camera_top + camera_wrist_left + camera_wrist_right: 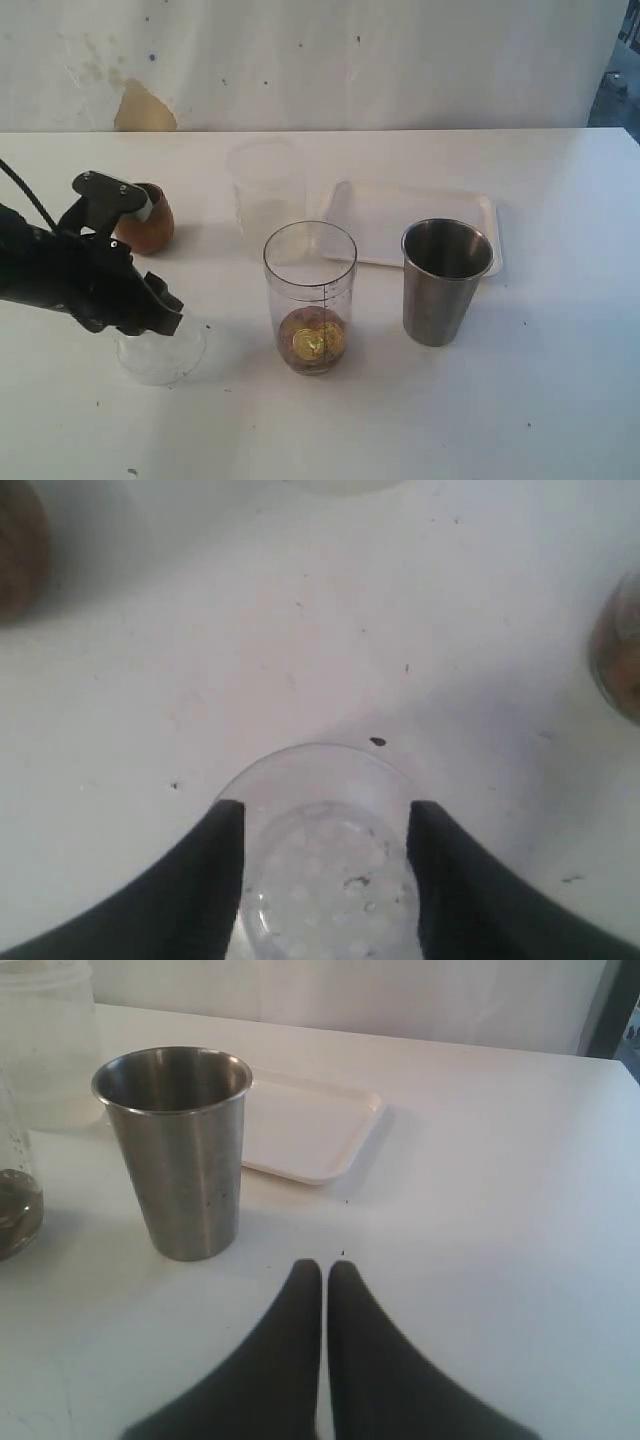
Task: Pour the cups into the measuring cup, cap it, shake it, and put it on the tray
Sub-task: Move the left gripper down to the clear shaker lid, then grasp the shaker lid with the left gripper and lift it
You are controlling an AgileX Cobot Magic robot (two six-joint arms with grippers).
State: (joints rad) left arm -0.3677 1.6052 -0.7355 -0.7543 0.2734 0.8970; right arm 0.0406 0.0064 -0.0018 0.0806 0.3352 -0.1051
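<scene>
The clear measuring cup (310,285) stands mid-table with gold and brown bits at its bottom, uncapped. Its clear domed lid (160,352) lies on the table to the left. My left gripper (160,318) is closed on it, and in the left wrist view the lid (325,880) shows between the two fingers of my left gripper (325,815). The wooden cup (147,220) stands behind that arm. Right of the measuring cup stands the steel tumbler (445,280), upright. My right gripper (325,1268) is shut on nothing, low over the table, short of the tumbler (180,1150).
The white tray (415,225) lies behind the tumbler and holds nothing. A frosted beaker (265,185) stands behind the measuring cup. In the right wrist view the tray (310,1125) lies beyond the tumbler and the beaker (45,1045) sits at the left edge.
</scene>
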